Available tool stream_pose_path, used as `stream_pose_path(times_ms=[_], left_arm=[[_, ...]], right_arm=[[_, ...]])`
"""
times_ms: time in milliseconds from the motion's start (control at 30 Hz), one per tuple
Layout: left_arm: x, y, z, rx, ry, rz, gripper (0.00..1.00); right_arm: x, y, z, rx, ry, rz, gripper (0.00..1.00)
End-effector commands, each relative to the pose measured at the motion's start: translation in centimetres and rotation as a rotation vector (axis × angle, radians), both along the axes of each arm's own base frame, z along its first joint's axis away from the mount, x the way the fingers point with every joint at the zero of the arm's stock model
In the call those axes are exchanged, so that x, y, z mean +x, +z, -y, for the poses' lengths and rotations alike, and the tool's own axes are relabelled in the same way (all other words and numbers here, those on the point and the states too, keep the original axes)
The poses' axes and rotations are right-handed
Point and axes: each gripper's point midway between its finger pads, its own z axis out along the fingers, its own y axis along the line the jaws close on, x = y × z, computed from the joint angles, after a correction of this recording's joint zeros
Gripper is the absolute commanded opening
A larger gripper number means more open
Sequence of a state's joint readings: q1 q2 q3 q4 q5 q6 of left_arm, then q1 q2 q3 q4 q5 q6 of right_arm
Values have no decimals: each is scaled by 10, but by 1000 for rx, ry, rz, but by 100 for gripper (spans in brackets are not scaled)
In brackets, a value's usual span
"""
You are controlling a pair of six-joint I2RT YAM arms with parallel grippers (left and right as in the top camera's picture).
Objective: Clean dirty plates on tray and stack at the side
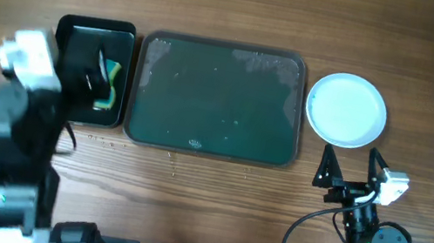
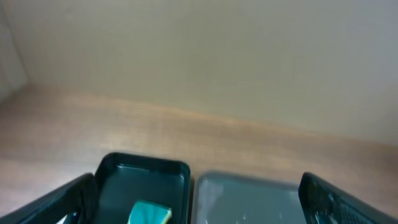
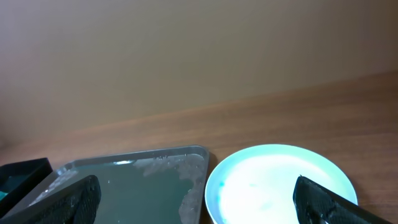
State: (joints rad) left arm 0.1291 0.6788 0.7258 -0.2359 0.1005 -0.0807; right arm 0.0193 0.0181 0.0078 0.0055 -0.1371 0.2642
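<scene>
The dark green-black tray [image 1: 217,97] lies mid-table with nothing on it but wet streaks; it also shows in the right wrist view [image 3: 134,180] and the left wrist view [image 2: 249,199]. A pale blue-white plate [image 1: 346,110] sits on the wood right of the tray; whether others lie under it I cannot tell. In the right wrist view the plate [image 3: 273,183] has faint teal specks. My right gripper [image 1: 352,169] is open and empty, just in front of the plate. My left gripper [image 2: 199,202] is open and empty, raised over the bin.
A smaller, deeper black bin [image 1: 90,70] stands left of the tray and holds a teal-and-yellow sponge [image 1: 108,86], also seen in the left wrist view [image 2: 149,214]. Small water drops [image 1: 108,141] dot the wood in front of the bin and tray.
</scene>
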Motion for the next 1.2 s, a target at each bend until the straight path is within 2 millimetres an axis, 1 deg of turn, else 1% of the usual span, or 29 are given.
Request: stream_pose_path(times_ms=[0, 33, 100, 200, 367, 533, 567, 600, 1167], left_arm=[[-18, -49, 17, -10, -70, 33, 100], [-21, -57, 19, -9, -76, 40, 100], [-28, -80, 24, -7, -90, 55, 100], [-36, -105, 27, -4, -100, 80, 100], [-45, -128, 28, 5, -103, 118, 100], [-49, -138, 29, 9, -104, 151, 100], [-50, -143, 29, 7, -103, 132, 100], [-51, -145, 29, 6, -102, 126, 100], [-51, -145, 28, 2, -100, 125, 100]], right_arm=[[-1, 3, -4, 1, 20, 16, 100], [-1, 3, -4, 1, 20, 16, 100], [-1, 3, -4, 1, 20, 16, 100], [-1, 3, -4, 1, 20, 16, 100], [-1, 3, -4, 0, 20, 16, 100], [-1, 3, -4, 1, 20, 16, 100], [-1, 3, -4, 1, 20, 16, 100], [-1, 3, -4, 1, 20, 16, 100], [-1, 3, -4, 1, 20, 16, 100]])
